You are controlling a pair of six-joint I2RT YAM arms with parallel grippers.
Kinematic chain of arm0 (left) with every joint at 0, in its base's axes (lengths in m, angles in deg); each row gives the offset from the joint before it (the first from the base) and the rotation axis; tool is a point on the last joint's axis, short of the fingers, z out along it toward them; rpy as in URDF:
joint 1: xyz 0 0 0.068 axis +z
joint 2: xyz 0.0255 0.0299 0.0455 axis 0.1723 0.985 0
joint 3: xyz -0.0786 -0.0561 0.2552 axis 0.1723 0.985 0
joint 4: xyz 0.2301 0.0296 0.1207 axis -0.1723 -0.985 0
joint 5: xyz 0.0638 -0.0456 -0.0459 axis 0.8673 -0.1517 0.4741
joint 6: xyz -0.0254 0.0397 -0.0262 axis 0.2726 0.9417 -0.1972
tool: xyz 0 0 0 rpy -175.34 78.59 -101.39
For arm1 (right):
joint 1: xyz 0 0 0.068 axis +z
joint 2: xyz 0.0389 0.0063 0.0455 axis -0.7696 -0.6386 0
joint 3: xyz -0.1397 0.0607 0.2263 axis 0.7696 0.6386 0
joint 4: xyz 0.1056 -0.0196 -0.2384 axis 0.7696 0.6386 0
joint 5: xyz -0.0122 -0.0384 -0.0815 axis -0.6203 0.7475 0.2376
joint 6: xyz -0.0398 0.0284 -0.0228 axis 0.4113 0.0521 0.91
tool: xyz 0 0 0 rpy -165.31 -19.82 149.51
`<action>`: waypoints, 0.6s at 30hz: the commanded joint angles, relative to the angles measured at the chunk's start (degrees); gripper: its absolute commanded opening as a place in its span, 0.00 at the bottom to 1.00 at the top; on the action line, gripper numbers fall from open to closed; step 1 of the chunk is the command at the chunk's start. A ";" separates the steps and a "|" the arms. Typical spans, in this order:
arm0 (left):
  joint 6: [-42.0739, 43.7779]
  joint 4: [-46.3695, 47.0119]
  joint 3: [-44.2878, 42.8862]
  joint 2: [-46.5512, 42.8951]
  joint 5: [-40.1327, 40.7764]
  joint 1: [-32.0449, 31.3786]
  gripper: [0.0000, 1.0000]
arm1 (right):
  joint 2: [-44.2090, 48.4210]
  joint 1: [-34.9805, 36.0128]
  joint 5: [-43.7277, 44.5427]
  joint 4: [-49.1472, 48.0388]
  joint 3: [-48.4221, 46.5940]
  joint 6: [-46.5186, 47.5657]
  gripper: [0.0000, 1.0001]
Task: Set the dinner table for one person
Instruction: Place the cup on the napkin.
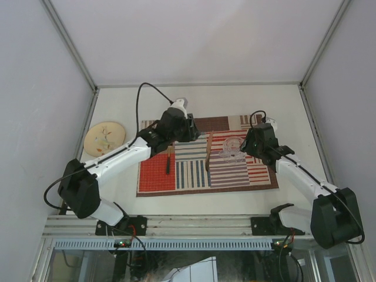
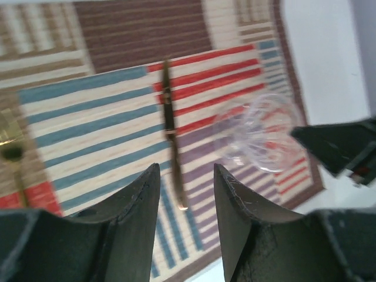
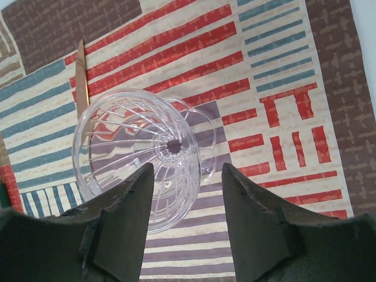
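On the white dinner table (image 1: pixel 235 100) lies a striped patchwork placemat (image 1: pixel 200 176). A gold knife (image 1: pixel 209 151) (image 2: pixel 170 129) rests near the mat's middle. A clear ribbed glass (image 1: pixel 233 147) (image 3: pixel 147 153) stands upright to its right. My left gripper (image 1: pixel 194 130) (image 2: pixel 187 170) hovers open above the mat, short of the knife, holding nothing. Open as well, my right gripper (image 1: pixel 248 145) (image 3: pixel 187 167) sits right beside the glass, whose bowl is partly hidden behind the left finger (image 3: pixel 126 211); the other finger is apart from it.
A round cream plate (image 1: pixel 104 138) with a floral print sits on the table left of the mat. A second thin utensil (image 1: pixel 168 160) (image 2: pixel 12 153) lies on the mat's left red patch. Aluminium rails (image 1: pixel 176 226) edge the table, and pale walls close it in.
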 commanded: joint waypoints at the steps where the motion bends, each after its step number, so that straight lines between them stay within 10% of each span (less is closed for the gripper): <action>1: 0.38 1.65 7.14 -3.75 3.08 5.00 0.45 | -1.57 0.17 0.15 -4.49 0.90 -0.61 0.50; 10: -1.83 3.86 18.06 -10.27 4.87 16.52 0.45 | -4.58 0.21 -0.66 -8.17 1.44 -0.90 0.47; 18: -1.00 2.32 22.25 -16.95 8.14 21.03 0.46 | -5.87 -0.03 -1.50 -9.83 0.76 -0.22 0.17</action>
